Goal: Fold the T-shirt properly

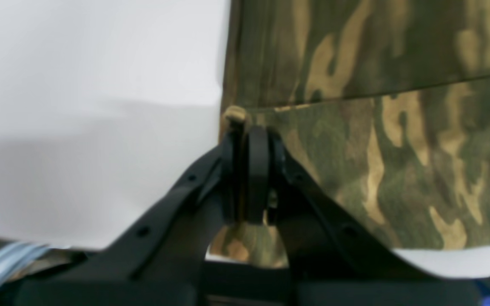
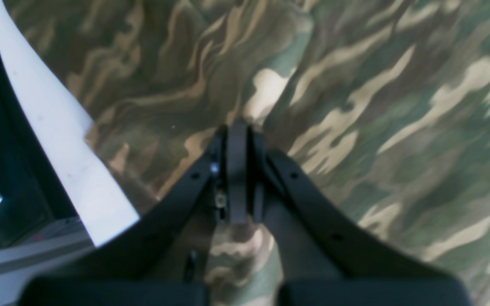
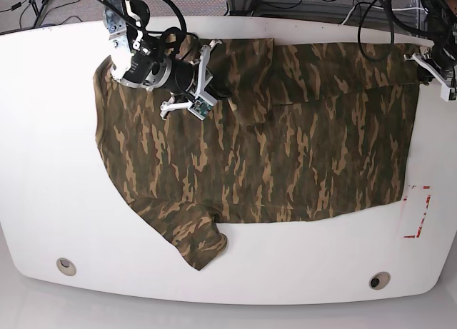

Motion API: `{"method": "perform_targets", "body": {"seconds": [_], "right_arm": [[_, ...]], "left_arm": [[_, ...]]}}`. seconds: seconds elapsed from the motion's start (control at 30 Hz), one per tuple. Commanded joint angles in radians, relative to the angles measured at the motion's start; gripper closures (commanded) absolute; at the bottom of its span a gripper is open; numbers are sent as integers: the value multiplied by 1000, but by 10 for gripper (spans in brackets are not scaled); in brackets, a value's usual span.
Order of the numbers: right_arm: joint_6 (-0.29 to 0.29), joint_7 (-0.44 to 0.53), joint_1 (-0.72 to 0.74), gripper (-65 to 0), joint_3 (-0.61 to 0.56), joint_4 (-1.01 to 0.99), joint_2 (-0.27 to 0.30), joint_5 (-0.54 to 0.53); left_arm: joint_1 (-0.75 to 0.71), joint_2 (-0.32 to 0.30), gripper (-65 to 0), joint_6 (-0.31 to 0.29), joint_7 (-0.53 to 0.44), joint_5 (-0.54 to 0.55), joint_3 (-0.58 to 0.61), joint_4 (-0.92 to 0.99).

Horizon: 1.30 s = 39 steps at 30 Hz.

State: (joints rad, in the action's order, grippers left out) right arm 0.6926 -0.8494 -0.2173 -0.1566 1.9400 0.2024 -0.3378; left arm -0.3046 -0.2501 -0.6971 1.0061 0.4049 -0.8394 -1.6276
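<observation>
Left gripper [image 1: 245, 127] pinches the T-shirt [image 3: 271, 143] at its corner edge, jaws pressed together on a small tan nub of cloth, white table [image 3: 43, 200] just beside. Right gripper [image 2: 238, 127] — jaws also clamped tight, a fold of camouflage fabric caught between them near the upper sleeve. Shirt lies spread across the table, lower sleeve flat toward the front edge.
</observation>
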Motion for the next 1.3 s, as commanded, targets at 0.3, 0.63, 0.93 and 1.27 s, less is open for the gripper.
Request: {"method": "perform_targets", "body": {"seconds": [0.3,0.63,0.93,1.27], "right_arm": [[6,20,-6,0,24,77,10,-16],[6,20,-11,-2,185,75,15,-17],[6,20,-11,-2,276,69,50,-10],[6,22,12,-2,280,28,72,-7]], "left_arm": [[-34,-13,-15,-1,-8,10,-2,-236],[-28,-18,-15,-1,-8,10,-8,-259],[34,-25,-17,-1,-10,1,1,-251],[138,-56,-19,-1,-10,-1,119,-234]]}}
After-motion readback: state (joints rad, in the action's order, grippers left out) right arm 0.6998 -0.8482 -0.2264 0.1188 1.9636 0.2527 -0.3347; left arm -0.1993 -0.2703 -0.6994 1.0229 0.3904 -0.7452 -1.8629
